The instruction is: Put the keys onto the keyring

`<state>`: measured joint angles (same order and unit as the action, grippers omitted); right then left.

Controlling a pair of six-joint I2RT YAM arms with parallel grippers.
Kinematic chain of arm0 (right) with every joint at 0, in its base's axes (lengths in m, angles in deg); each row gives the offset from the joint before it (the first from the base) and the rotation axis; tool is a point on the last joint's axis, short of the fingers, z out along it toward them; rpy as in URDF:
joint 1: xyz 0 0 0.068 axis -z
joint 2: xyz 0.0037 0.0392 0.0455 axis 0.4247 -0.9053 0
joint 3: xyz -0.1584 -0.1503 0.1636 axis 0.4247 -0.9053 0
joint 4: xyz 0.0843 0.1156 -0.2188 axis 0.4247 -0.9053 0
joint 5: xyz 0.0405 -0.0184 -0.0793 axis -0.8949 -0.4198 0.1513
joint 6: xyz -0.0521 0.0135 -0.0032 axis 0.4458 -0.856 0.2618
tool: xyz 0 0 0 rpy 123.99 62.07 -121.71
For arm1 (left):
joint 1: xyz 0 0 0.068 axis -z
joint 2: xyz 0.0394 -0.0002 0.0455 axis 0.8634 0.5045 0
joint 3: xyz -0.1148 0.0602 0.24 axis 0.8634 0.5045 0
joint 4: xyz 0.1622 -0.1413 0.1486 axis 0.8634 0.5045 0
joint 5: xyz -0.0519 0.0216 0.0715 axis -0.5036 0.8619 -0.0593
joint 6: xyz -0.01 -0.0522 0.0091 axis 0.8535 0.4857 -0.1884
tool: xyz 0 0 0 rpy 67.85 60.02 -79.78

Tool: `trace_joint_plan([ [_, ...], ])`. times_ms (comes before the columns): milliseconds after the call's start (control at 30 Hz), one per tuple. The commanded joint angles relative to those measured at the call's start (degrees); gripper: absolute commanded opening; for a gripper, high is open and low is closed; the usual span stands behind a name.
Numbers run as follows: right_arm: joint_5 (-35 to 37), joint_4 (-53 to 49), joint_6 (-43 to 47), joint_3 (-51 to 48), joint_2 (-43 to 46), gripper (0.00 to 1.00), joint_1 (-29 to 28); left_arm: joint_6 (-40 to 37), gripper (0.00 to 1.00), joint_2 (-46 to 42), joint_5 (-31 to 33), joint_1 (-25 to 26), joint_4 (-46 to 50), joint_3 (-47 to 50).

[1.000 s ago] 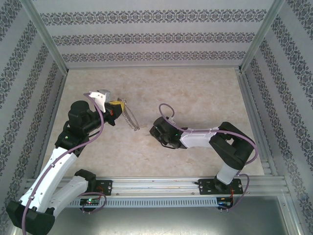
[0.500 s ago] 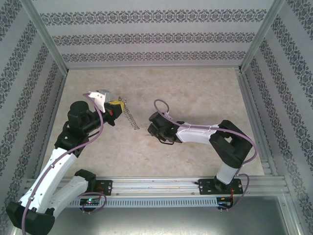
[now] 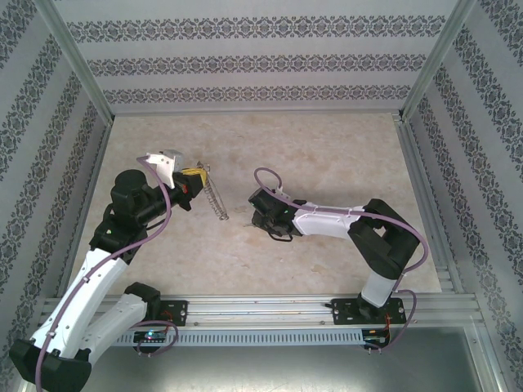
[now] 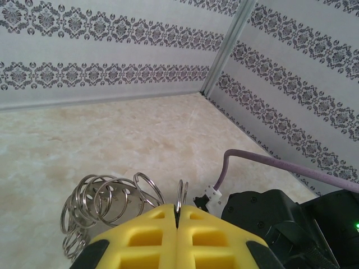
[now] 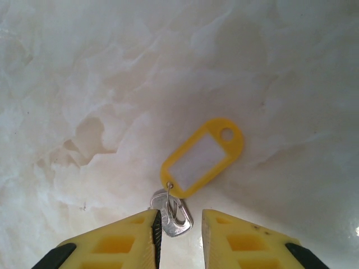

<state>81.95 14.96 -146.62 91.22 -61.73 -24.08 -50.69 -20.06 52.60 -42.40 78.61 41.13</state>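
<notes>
A: Key [image 5: 171, 216]. Where is it?

B: It lies flat on the table [image 5: 84, 67], in the gap of the right gripper [image 5: 179, 224] and close against one finger. Only its silvery end shows. A yellow tag [image 5: 202, 157] lies just ahead of the fingertips, joined to the key by a thin wire loop.

A: Gripped?

B: No. The jaws are part-open and straddle the key, with daylight on one side. I'd judge it is lined up to pinch the key itself and leave the tag trailing free.

A: Keyring [image 4: 106, 202]?

B: It is in the left gripper [image 4: 176, 210], which is closed tight on a single turn of wire. The rest of the coil fans out ahead and to one side of the fingertips, off the table. It is probably held by one loop so the coil is presented toward the other arm.

A: Spacing?

B: From above, the keyring [image 3: 214, 196] hangs between the two grippers. The right one is near it but not touching.
</notes>
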Motion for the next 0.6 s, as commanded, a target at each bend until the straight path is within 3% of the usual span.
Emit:
trace_joint_plan([
  [0,1.95,-1.38,1.63,1.87,-1.17,0.28,0.57,0.83,0.0,-0.94,-0.99,0.64,-2.98,0.17],
  [567,0.27,-2.37,2.21,5.07,-5.51,0.27,0.87,0.46,0.0,-1.13,-1.07,0.7,-3.15,0.53],
])
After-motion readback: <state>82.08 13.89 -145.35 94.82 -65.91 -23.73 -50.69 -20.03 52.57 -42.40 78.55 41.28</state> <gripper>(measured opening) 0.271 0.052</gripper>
